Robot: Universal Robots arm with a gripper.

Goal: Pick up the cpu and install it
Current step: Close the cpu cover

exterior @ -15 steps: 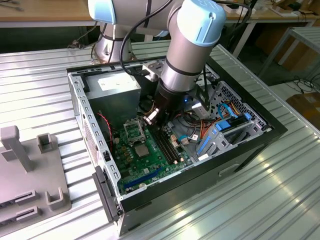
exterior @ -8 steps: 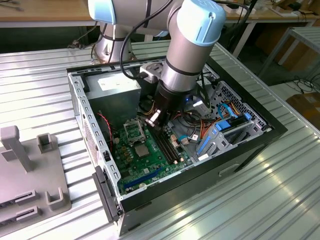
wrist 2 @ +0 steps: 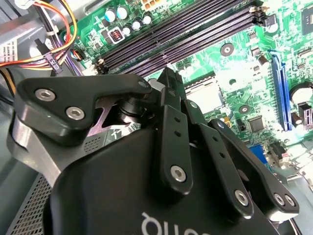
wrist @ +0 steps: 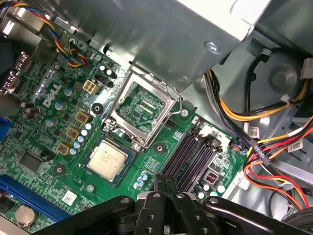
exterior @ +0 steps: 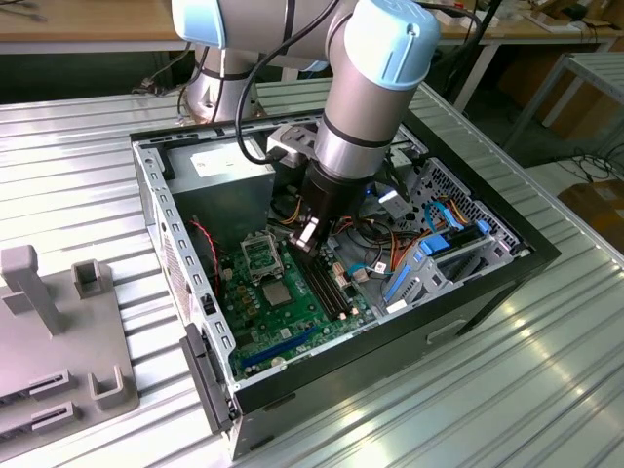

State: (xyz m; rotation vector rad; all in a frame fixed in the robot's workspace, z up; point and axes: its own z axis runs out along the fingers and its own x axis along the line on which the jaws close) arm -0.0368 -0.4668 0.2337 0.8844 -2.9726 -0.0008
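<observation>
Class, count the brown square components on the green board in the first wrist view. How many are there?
3 brown squares, in one diagonal row beside the cpu. The gripper may hide others.

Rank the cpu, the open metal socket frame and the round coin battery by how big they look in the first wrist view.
Largest: the open metal socket frame.
Next: the cpu, clearly smaller than the frame.
Smallest: the coin battery.
All three sit on the same green board, so nearness hardly skews the order.
</observation>
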